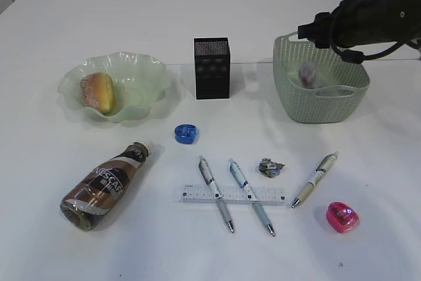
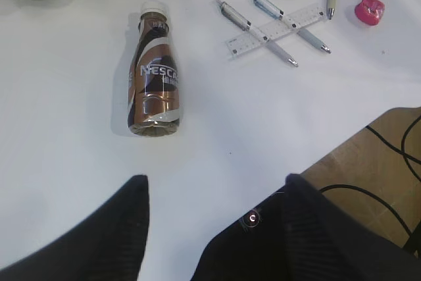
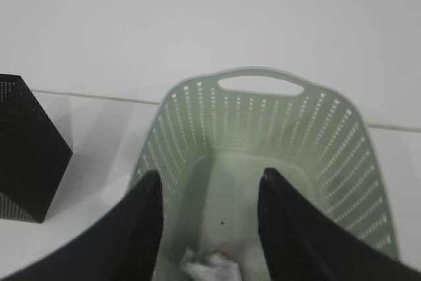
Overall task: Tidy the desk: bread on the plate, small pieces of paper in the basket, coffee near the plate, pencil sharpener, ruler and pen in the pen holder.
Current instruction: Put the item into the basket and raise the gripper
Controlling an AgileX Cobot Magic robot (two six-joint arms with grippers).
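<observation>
**Right pincer released above the basket, paper falling in**

The right pincer (image 3: 209,228) hangs spread apart over the pale green basket (image 1: 289,100), where a crumpled paper (image 3: 210,269) is still falling in. The left pincer (image 2: 214,218) is also spread, empty, above the white surface (image 1: 99,248). A second paper scrap (image 1: 270,168) lies near the pens (image 1: 216,193) crossing the ruler (image 1: 197,195). The bread (image 1: 98,92) sits in the plate (image 1: 148,74); the coffee bottle (image 1: 105,185) lies on its side.

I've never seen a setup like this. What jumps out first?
The black arm's claw hangs open over the green basket at the back right, a paper wad falling in. Nearer the front, a coffee bottle lies on its side at left, with pens crossing a ruler mid-table.
</observation>
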